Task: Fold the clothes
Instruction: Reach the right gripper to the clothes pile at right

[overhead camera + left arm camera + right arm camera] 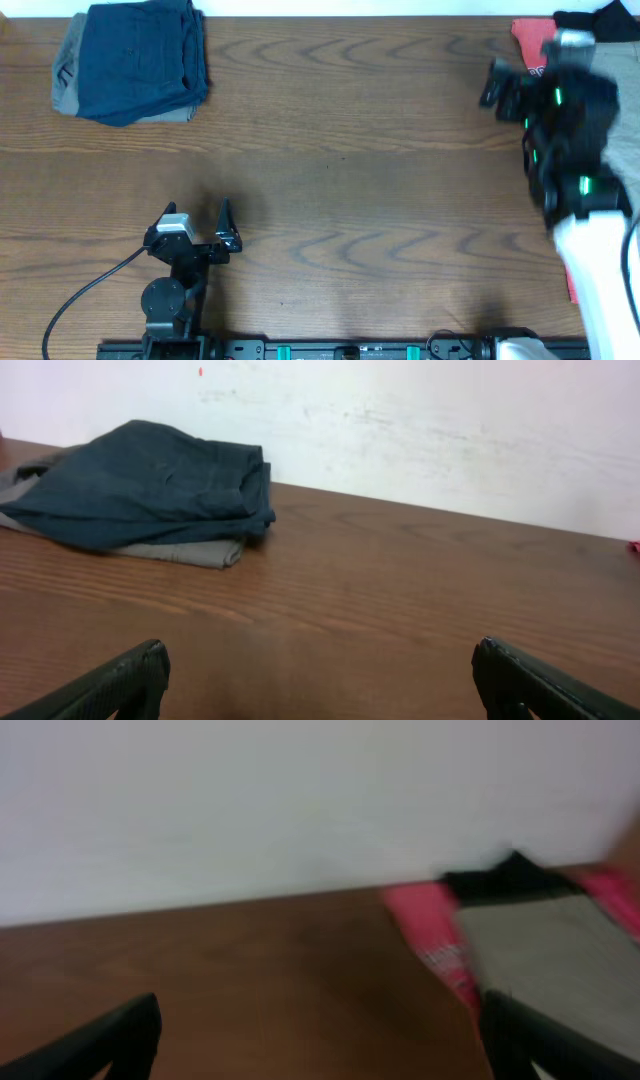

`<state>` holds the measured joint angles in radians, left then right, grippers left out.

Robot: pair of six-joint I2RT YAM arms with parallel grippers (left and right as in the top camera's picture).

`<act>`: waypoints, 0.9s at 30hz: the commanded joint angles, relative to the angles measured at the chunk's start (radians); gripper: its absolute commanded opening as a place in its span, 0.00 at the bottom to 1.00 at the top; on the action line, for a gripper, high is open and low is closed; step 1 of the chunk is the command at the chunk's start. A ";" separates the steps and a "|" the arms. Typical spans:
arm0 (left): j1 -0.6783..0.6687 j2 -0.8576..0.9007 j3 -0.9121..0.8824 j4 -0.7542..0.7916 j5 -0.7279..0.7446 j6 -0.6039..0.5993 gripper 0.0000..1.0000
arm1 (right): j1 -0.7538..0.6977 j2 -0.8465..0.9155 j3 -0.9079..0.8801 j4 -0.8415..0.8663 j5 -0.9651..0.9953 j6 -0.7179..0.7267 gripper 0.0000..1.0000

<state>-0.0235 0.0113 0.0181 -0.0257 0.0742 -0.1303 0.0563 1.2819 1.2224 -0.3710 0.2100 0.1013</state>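
The clothes (545,955), pale khaki-grey, lie in a pile at the table's far right; in the overhead view a strip of them (624,58) shows beside the right arm. My right gripper (497,85) hovers just left of that pile, blurred. In its wrist view the right gripper (320,1010) stands open over bare wood, the khaki cloth just beyond its right finger (520,1040). My left gripper (197,212) is raised at the front left, far from the pile. The left gripper (320,650) is open with nothing between its fingers.
A folded navy-blue garment (135,55) lies on a grey one (190,550) at the back left. A red printed shirt (430,935) and a black shirt (505,880) lie under and behind the khaki cloth. A white wall borders the table's far edge.
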 commanded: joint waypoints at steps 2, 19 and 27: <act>0.000 -0.005 -0.014 -0.037 0.011 0.006 0.98 | -0.034 0.235 0.270 -0.158 0.313 -0.144 0.99; 0.000 -0.005 -0.014 -0.037 0.011 0.006 0.98 | -0.159 0.686 0.519 -0.164 0.489 -0.338 0.99; 0.000 -0.005 -0.014 -0.037 0.011 0.006 0.98 | -0.205 0.864 0.519 -0.018 0.557 -0.473 0.99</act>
<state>-0.0235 0.0109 0.0181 -0.0261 0.0746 -0.1303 -0.1349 2.0838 1.7226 -0.4152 0.7208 -0.3027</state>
